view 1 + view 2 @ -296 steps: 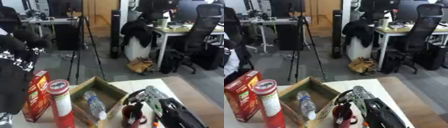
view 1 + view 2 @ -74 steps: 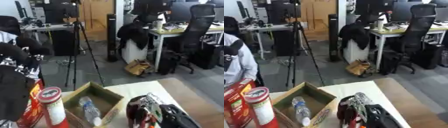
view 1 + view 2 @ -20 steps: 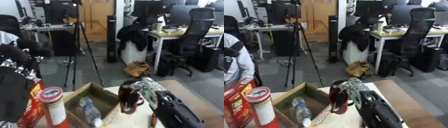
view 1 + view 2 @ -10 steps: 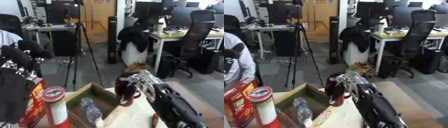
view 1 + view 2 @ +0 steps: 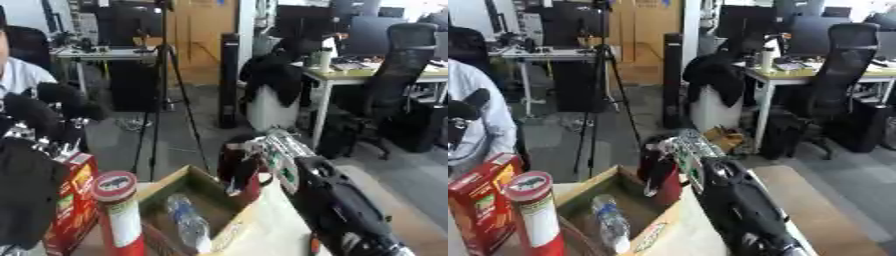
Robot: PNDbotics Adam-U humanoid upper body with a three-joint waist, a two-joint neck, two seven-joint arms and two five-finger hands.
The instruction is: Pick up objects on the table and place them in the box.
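Right hand (image 5: 254,162), at frame centre, curled round a dark red mug (image 5: 241,172) and holding it above the right edge of the open cardboard box (image 5: 166,192), lower centre-left. Probably ceramic, so rigid, moderately heavy and likely to chip if dropped; glazed surface apt to slip, so best held across the body or by the handle, though which of these the fingers have cannot be made out. Inside the box, a clear plastic water bottle (image 5: 188,225) lying on its side, light and likely to roll or dent under a mug set down on it; free floor beside it looks the safer spot. Left of the box, in the lower left, a tall cylindrical snack can with a red lid (image 5: 118,210) standing upright, light and easy to tip, best taken round its middle, and behind it a red carton (image 5: 74,200), stiff but crushable. Left hand also in view. It is the dark mass at the far left edge. Pale table (image 5: 815,200) running to the lower right, apparently smooth. Beyond, across the upper frame, an office: tripod (image 5: 166,90) upper left, desks (image 5: 350,77), black chair (image 5: 402,60) upper right, grey floor.
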